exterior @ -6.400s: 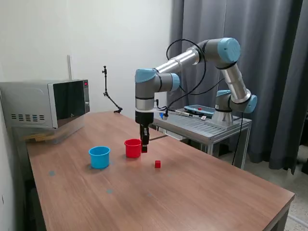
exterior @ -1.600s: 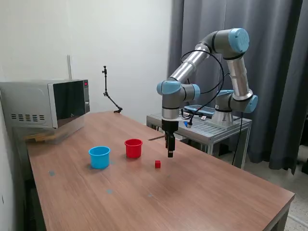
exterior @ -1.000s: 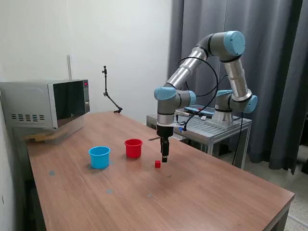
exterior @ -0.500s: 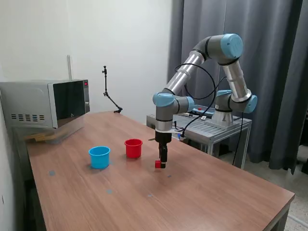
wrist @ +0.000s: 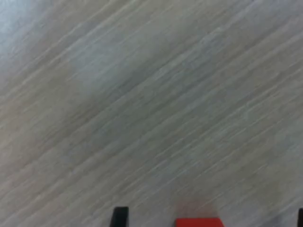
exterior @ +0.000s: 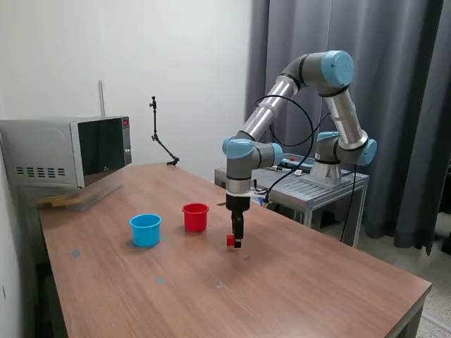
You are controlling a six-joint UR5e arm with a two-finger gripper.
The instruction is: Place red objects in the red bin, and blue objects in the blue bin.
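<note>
The gripper (exterior: 237, 243) is pointed straight down at the wood table (exterior: 296, 289), w/ its tips right at a small red cube (exterior: 230, 240), approx. touching the table. In the wrist view the red cube (wrist: 199, 222) is seen at the frame edge between two dark fingertips (wrist: 120, 216), w/ a gap on each side, so the fingers are spread apart and nothing is gripped. Only one red cube is seen; no blue cubes can be made out in either view. The red cup (exterior: 195, 217) is set on the table to the exterior view's left of the cube, near but not touching. The light blue cup (exterior: 145, 229) is set further to the exterior view's left, just beside the red cup w/ a small gap between them. What is inside the cups can't be told from this angle. A microwave (exterior: 70, 150) is seen at the back of the table on the exterior view's left. The arm's base is fixed on a gray metal stand (exterior: 303, 189) at the table's far side, in front of a dark curtain (exterior: 394, 105). A thin black pole stand (exterior: 158, 137) is seen by the white wall. In the wrist view the table grain looks blurry.
</note>
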